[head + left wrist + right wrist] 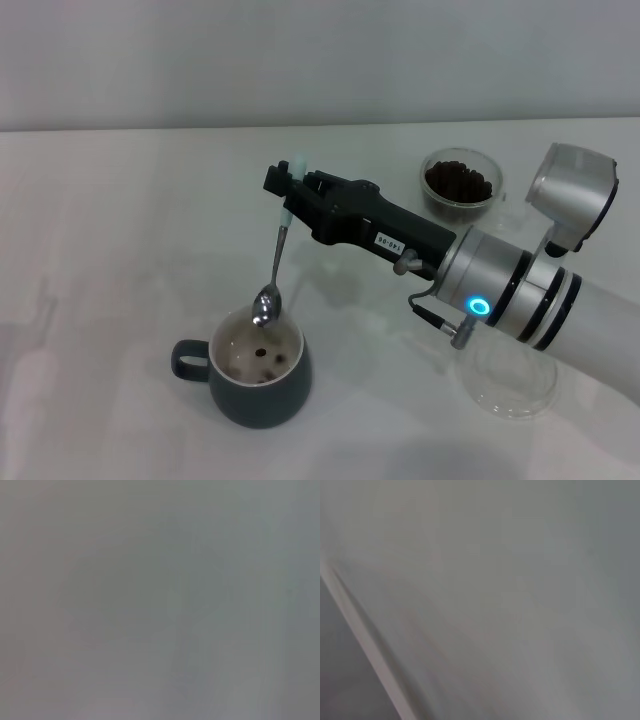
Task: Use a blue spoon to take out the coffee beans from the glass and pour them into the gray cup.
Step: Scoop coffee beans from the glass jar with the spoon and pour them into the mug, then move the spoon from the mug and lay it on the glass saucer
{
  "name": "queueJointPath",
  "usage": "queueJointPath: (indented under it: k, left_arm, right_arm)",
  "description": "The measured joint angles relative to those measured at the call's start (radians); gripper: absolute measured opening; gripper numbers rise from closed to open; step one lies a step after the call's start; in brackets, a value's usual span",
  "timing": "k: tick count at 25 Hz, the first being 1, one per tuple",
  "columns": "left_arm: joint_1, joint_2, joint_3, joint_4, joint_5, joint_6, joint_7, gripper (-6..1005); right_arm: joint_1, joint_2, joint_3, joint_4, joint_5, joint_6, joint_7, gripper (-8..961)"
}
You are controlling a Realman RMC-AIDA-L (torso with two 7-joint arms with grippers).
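In the head view my right gripper (288,192) is shut on the pale-blue handle end of the blue spoon (274,268). The spoon hangs almost straight down, its shiny bowl just above the rim of the gray cup (258,378). A few coffee beans (263,355) lie on the cup's cream-white bottom. The glass (461,185), filled with dark beans, stands at the back right, behind my right arm. The left gripper is out of view. Both wrist views show only a plain grey blur, with a pale slanting edge in the right one.
A flat clear glass saucer (508,382) lies on the white table (120,250) at the front right, partly under my right forearm. The gray cup's loop handle (187,360) points to the left.
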Motion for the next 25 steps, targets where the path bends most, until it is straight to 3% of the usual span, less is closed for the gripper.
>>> queueJointPath:
  k: [5,12,18,22,25]
  left_arm:
    - [0.000,0.000,-0.001,0.001,-0.002,0.000,0.000,774]
    - [0.000,-0.001,-0.002,0.006,-0.005,0.000,0.000,773]
    - [-0.006,-0.002,-0.003,0.008,-0.006,0.002,-0.001,773]
    - [-0.013,-0.002,-0.003,0.008,-0.006,0.002,-0.002,774]
    - [-0.015,-0.002,-0.003,0.008,-0.007,0.002,-0.001,774]
  right_arm:
    - [-0.003,0.000,0.006,-0.004,-0.012,-0.028,-0.019,151]
    - [-0.039,-0.012,0.050,0.038,-0.004,-0.193,0.002,151]
    - [-0.053,-0.020,0.176,0.178,-0.006,-0.310,0.224,151]
    - [-0.049,-0.041,0.244,0.276,-0.007,-0.386,0.323,150]
    - [-0.047,-0.075,0.255,0.313,-0.008,-0.416,0.329,150]
